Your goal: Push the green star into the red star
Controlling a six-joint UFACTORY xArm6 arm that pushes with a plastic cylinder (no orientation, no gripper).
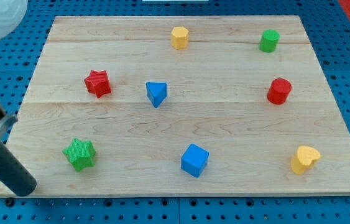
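Nearest the lens, at the view's bottom left, my tip [24, 186] rests at the front left corner of the wooden bench [237, 130], the dark rod slanting up toward the view's left edge. No jaws exist on this rig, so nothing opens or clamps; the rod simply ends bare and touches no block. Closest to my tip, up and to the view's right of it, sits the green star [79, 154], near but clearly apart from the rod. Farther up the view from the tip, almost straight above the green star, stands the red star [97, 83], well apart from both. To the view's right of the tip along the bottom edge I see a blue cube [194, 160], and far right a yellow heart-shaped block [304, 159]. A blue triangular block [156, 94] lies just right of the red star. Farthest from the tip, a red cylinder [279, 91] stands at the right, a green cylinder [269, 40] at the top right, and a yellow hexagonal block [179, 37] at top centre.
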